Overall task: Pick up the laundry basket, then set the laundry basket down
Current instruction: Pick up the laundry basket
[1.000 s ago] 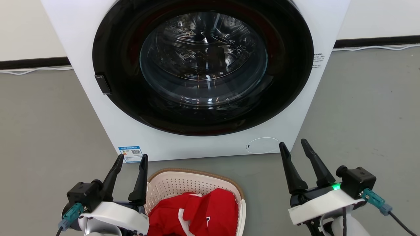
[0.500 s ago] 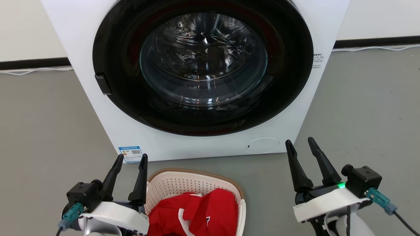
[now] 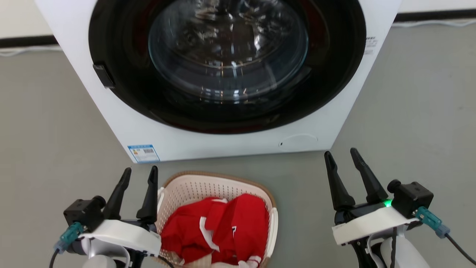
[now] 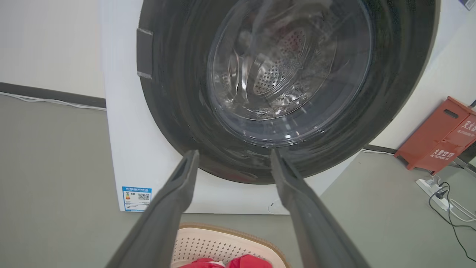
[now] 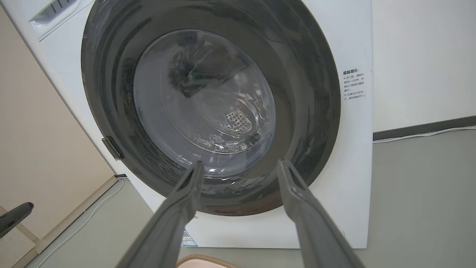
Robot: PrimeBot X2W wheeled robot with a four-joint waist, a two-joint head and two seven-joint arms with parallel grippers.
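Both sets of jaws spread, empty: left gripper [image 3: 140,169] at 7 o'clock, just beside laundry basket [image 3: 208,185] at 6; right gripper [image 3: 340,152] at 4, well apart. Long basket side toward washing machine [image 3: 148,130] at 12, long axis apparently 9-to-3.

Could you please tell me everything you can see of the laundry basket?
The laundry basket is a cream-white, rounded-rectangular tub of perforated plastic with a brown woven-look rim and a white loop handle on its side. It stands upright on the grey floor just in front of the washing machine, holding crumpled red clothing with white trim. The open left gripper is beside its left edge; nothing grips it.
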